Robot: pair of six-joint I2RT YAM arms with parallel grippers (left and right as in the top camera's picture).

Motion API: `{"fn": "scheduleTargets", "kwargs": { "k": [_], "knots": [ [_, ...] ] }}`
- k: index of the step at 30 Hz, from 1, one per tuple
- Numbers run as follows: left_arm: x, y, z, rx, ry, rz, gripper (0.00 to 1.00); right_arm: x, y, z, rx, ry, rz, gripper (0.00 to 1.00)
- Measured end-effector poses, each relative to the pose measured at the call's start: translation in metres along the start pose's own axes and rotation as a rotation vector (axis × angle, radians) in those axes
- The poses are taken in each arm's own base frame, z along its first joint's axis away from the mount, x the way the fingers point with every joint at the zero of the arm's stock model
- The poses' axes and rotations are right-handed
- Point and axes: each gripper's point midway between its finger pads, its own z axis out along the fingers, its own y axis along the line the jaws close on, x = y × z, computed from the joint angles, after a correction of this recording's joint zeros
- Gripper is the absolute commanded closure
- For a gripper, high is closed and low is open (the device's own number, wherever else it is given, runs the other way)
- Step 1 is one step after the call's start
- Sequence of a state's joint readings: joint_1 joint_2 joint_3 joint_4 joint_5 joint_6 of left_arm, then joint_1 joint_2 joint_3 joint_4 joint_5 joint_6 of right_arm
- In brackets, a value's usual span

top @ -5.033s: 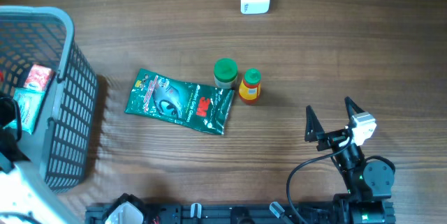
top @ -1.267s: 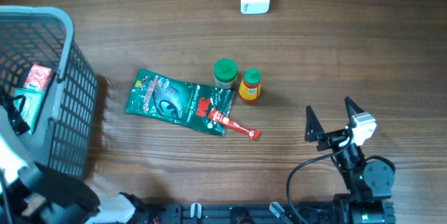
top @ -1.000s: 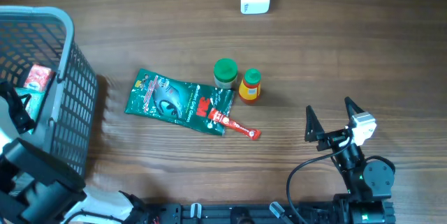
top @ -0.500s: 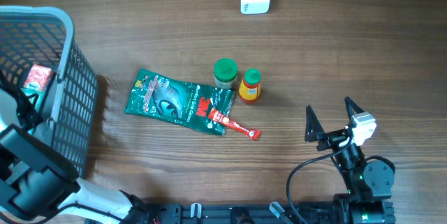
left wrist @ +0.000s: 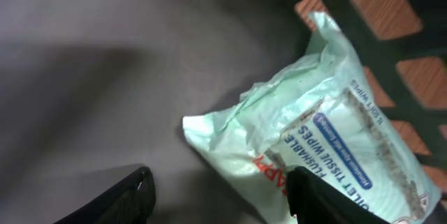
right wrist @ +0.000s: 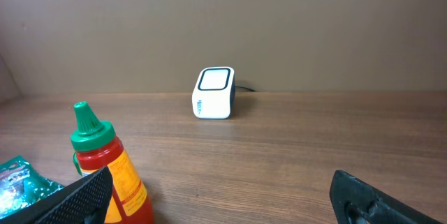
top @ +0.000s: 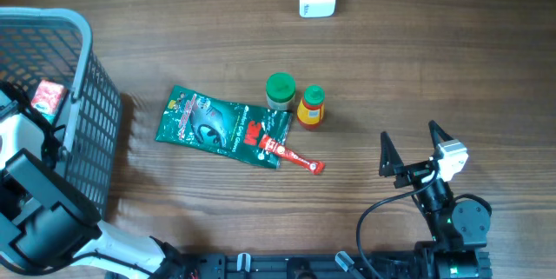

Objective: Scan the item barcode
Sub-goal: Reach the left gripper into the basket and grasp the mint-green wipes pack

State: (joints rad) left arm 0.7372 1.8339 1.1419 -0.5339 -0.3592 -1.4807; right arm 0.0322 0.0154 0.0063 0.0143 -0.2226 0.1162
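In basket (top: 82, 79), left fingers (left wrist: 126, 199) straddling wipes pack (left wrist: 335, 140) (grip: cannot tell); right fingers (right wrist: 77, 196) hanging released over near bench (top: 434, 70).

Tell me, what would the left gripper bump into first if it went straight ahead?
Most likely the pale green pack of toilet tissue wipes lying in the basket. The left gripper has its open jaws pointed at the pack's near corner, with nothing else in between, though depth is hard to judge.
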Motion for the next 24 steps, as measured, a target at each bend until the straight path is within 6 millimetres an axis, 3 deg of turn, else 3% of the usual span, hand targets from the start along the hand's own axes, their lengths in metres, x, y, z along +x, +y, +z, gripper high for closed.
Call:
{"fn": "scheduleTargets", "kwargs": {
  "k": [9,10,15,24],
  "knots": [
    [-0.003,-0.02,0.005,0.08,-0.028,-0.039,0.35,0.0,0.0,0.0,0.0,0.0,0.0,0.0],
    [-0.003,-0.021,0.005,0.084,-0.028,-0.04,0.38,0.0,0.0,0.0,0.0,0.0,0.0,0.0],
    [-0.003,-0.02,0.008,0.081,-0.032,-0.049,0.95,0.0,0.0,0.0,0.0,0.0,0.0,0.0],
    [-0.001,-0.005,0.0,0.018,-0.011,-0.027,0.96,0.0,0.0,0.0,0.0,0.0,0.0,0.0]
  ]
}}
